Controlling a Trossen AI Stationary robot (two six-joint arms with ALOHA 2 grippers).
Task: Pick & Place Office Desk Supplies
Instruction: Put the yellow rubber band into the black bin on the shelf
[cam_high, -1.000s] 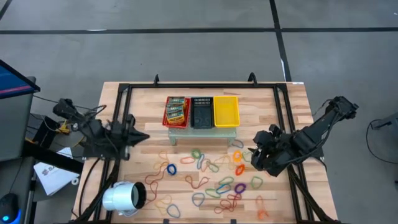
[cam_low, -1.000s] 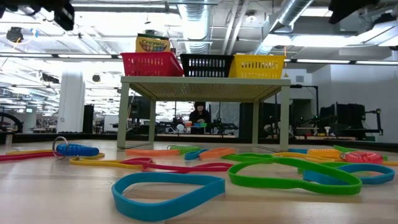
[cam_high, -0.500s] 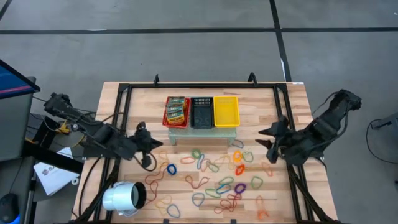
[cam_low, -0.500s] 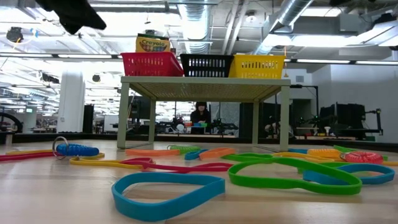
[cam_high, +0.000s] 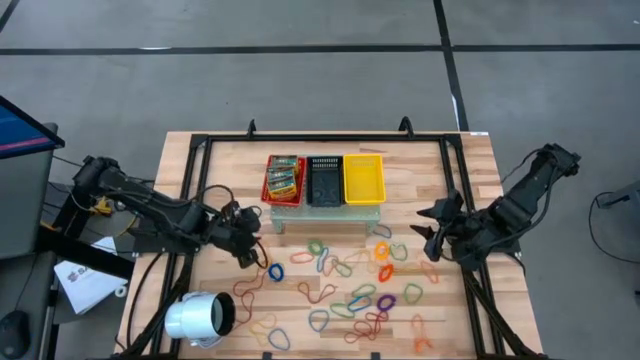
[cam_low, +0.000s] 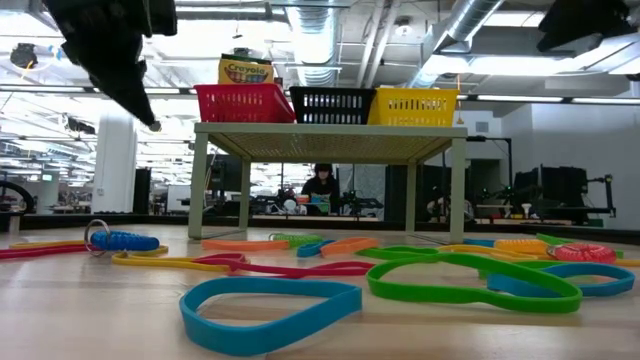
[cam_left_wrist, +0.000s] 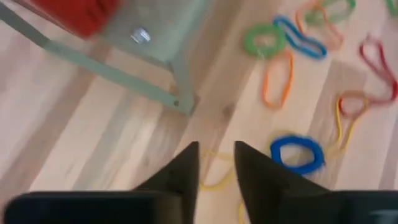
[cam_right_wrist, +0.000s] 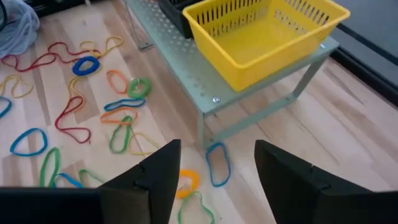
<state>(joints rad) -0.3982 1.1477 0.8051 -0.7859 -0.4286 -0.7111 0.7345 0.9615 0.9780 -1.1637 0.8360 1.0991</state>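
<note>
1. The rubber bands lie loose across the table's near half; none is lifted yet.
2. The left gripper, jaws narrowly parted and empty, hangs near a blue band; next it must drop and pinch.
3. The right gripper waits, wide and empty.
4. The red basket holds printed packets; the black basket and the yellow basket look bare.

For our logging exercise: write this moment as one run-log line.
left gripper: open, empty, above blue band | right gripper: open, empty, near yellow basket | rubber bands: loose on table
</note>
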